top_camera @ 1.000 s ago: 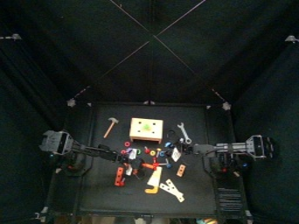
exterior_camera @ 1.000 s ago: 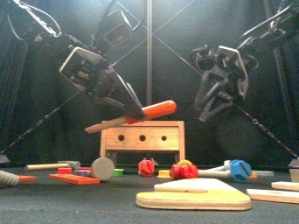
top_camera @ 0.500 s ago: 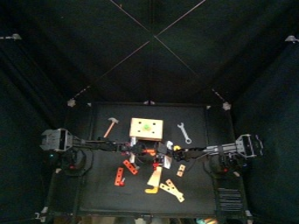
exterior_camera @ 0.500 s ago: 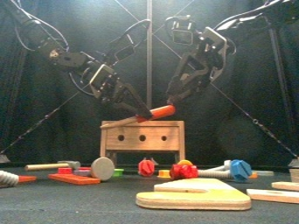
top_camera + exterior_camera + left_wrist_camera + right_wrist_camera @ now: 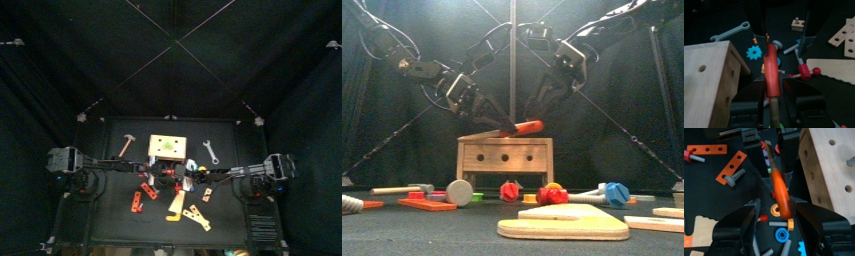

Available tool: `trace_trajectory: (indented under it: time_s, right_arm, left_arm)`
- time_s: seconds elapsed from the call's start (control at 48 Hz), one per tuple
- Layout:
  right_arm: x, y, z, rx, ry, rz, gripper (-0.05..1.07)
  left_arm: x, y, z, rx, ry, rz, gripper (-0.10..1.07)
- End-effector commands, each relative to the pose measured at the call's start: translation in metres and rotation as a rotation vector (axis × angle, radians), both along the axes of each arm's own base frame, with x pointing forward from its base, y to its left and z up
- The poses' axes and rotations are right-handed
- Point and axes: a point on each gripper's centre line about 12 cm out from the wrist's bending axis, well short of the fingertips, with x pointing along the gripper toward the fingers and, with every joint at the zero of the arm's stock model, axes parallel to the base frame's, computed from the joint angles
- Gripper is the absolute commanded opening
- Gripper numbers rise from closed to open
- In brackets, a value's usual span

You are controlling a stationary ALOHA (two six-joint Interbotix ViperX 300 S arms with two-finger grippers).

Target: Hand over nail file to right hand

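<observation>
The nail file (image 5: 513, 129), a slim bar with an orange-red handle end, is held in the air above the wooden block (image 5: 505, 158) at the centre of the front view, tilted so that its orange end points toward the right of the frame. The left gripper (image 5: 480, 113) descends from the upper left and pinches the orange-red handle of the nail file; in the left wrist view the nail file (image 5: 771, 70) runs straight up from between the jaws, clamped. The right hand (image 5: 539, 104) descends from the upper right and meets the orange end; in the right wrist view the orange handle (image 5: 781, 193) lies between the two jaws, which stand open on both sides of it. Only the left gripper thus grips the tool. In the top view the two arms meet at the centre of the table (image 5: 107, 130), just below the wooden block (image 5: 167, 147) in the frame. A grey wrench (image 5: 213, 152) lies to the right of the block and a hammer (image 5: 126, 142) to its left. In the lower foreground of the front view lie a flat wooden plate (image 5: 564, 226), a blue bolt (image 5: 615, 192) and red bolts (image 5: 510, 190).
</observation>
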Motion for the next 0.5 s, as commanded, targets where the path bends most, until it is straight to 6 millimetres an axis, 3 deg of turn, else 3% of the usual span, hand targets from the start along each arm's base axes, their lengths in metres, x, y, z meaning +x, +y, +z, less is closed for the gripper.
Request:
trace_trajectory:
  time_s: [0.0,0.479]
  right_arm:
    - [0.002,-0.001,0.022,-0.003,-0.058,-0.001,0.86]
    - [0.007,-0.006,0.006,-0.005,-0.018,-0.013,0.86]
  left_arm:
    - [0.003,0.001,0.007,0.0,-0.027,0.001,0.54]
    - [0.005,0.0,0.014,0.002,-0.061,-0.003,0.54]
